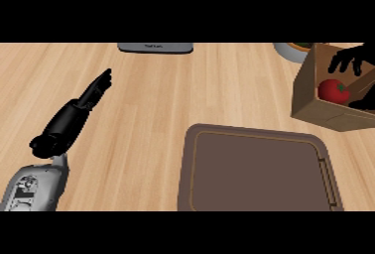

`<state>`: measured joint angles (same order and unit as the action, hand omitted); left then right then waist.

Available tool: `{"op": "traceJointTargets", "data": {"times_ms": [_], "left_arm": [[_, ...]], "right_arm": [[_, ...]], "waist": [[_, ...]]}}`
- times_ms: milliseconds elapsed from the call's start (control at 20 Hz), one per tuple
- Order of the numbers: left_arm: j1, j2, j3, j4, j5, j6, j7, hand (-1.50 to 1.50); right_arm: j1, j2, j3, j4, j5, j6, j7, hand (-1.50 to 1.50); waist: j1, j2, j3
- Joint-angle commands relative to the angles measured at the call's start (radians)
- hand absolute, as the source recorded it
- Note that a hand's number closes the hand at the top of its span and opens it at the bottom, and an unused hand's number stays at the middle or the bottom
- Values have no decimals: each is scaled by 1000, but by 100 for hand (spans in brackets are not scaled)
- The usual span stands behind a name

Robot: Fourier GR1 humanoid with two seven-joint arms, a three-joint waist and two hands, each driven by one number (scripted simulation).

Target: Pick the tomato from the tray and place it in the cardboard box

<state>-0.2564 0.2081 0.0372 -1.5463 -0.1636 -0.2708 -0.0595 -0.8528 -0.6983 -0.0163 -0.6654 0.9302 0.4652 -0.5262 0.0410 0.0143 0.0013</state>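
Observation:
The red tomato (333, 92) lies inside the open cardboard box (322, 111) at the right edge of the counter. My right hand (351, 59) hovers over the box's far side, fingers spread and relaxed, with the thumb showing near the box's right wall; nothing is curled round the tomato. A brown tray (256, 168) lies at the lower middle with nothing on it. At the left, my left hand (77, 111) rests with straight fingers pointing away from me, holding nothing.
A grey flat object (155, 47) sits at the counter's far edge. Part of a grey bowl (291, 50) shows behind the box. Bare wooden counter (161, 99) lies between my left hand and the tray.

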Motion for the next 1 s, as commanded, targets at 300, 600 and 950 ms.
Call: {"op": "traceJointTargets", "data": {"times_ms": [300,600,950], "left_arm": [[17,1,6,14,-1,-4,-19,0],[23,-10,-4,4,-13,9,-12,0],[2,-8,-13,6,-19,2,-37,0]], "right_arm": [[-98,60,-204,181,-250,58,-269,-150],[-164,68,-478,377,-536,204,-48,-150],[-196,-60,-591,492,-628,189,68,-150]], "waist": [[-13,-6,2],[-16,-4,1],[14,15,3]]}}
